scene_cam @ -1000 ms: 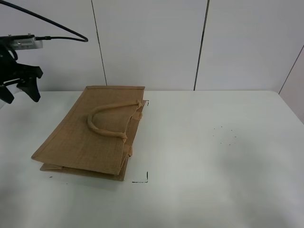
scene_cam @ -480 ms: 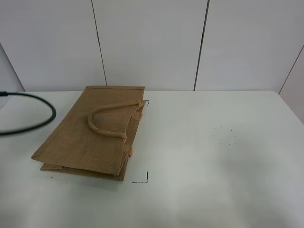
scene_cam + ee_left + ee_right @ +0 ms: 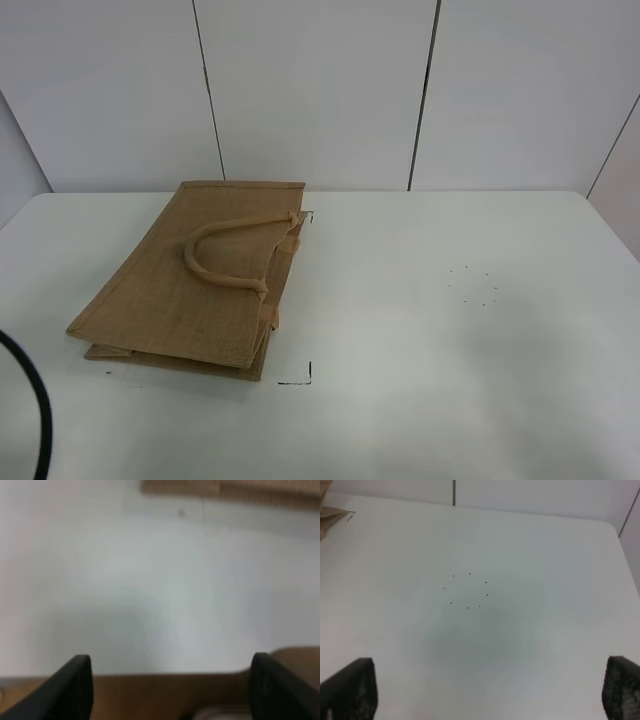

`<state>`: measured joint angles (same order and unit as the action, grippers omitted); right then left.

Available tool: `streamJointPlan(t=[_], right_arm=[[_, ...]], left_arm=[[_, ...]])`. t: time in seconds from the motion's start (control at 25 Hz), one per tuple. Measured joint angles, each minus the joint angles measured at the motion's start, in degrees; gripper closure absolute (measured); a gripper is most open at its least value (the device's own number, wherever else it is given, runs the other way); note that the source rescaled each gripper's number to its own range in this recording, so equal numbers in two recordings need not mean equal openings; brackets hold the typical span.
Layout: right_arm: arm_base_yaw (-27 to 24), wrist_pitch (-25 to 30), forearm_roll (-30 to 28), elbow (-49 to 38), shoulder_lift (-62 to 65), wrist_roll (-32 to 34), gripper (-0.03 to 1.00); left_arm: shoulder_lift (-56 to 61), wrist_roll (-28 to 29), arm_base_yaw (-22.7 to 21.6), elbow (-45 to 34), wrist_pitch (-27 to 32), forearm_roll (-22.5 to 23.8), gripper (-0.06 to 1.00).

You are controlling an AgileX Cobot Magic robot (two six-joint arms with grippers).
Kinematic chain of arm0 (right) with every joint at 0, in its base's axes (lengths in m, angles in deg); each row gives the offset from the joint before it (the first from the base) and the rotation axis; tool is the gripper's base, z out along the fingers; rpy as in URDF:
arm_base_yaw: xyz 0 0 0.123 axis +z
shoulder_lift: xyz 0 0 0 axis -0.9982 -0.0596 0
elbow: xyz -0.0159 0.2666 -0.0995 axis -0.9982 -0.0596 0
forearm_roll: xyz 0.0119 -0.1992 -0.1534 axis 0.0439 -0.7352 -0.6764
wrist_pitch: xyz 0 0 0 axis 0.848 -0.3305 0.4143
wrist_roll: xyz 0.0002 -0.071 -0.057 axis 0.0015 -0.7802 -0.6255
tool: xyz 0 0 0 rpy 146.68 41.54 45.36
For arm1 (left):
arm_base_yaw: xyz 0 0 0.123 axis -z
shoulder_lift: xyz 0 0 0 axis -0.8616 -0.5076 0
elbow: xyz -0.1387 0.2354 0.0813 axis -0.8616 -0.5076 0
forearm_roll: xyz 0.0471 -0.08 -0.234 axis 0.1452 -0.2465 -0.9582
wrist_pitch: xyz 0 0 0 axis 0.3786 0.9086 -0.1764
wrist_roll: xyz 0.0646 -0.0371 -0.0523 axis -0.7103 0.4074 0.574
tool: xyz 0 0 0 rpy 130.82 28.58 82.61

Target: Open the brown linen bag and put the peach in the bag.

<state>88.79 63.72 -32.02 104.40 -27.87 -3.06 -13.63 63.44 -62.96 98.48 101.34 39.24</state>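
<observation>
The brown linen bag (image 3: 200,285) lies flat and closed on the left half of the white table (image 3: 450,380), its lighter loop handle (image 3: 225,255) on top. No peach shows in any view. Neither gripper shows in the exterior high view. In the left wrist view my left gripper (image 3: 170,687) is open and empty over the table's edge, and a strip of the bag (image 3: 230,489) shows beyond it. In the right wrist view my right gripper (image 3: 490,695) is open and empty above bare table, with a corner of the bag (image 3: 329,517) far off.
A ring of small black dots (image 3: 472,285) marks the table's right half; it also shows in the right wrist view (image 3: 467,590). Black corner marks (image 3: 300,378) sit by the bag. A black cable (image 3: 38,405) arcs at the lower left. White wall panels stand behind.
The left arm, raised at the upper left a second ago, has dropped out of the exterior view. Its cable has swung down to the lower left. The bag has not moved.
</observation>
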Motion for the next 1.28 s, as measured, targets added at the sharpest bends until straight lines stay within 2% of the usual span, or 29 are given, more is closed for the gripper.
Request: streamJointPlan(t=[0.52, 0.76, 1.28], right_arm=[[0.0, 0.0, 0.0, 0.0, 0.0, 0.0, -0.03], [0.0, 0.0, 0.0, 0.0, 0.0, 0.0, -0.03], [0.0, 0.0, 0.0, 0.0, 0.0, 0.0, -0.03]], left_arm=[[16.5, 0.0, 0.2, 0.0, 0.0, 0.3, 0.03], [17.8, 2.1, 2.6, -0.2, 0.1, 1.9, 0.03], [22.6, 2.6, 3.1, -0.2, 0.1, 2.3, 0.03]])
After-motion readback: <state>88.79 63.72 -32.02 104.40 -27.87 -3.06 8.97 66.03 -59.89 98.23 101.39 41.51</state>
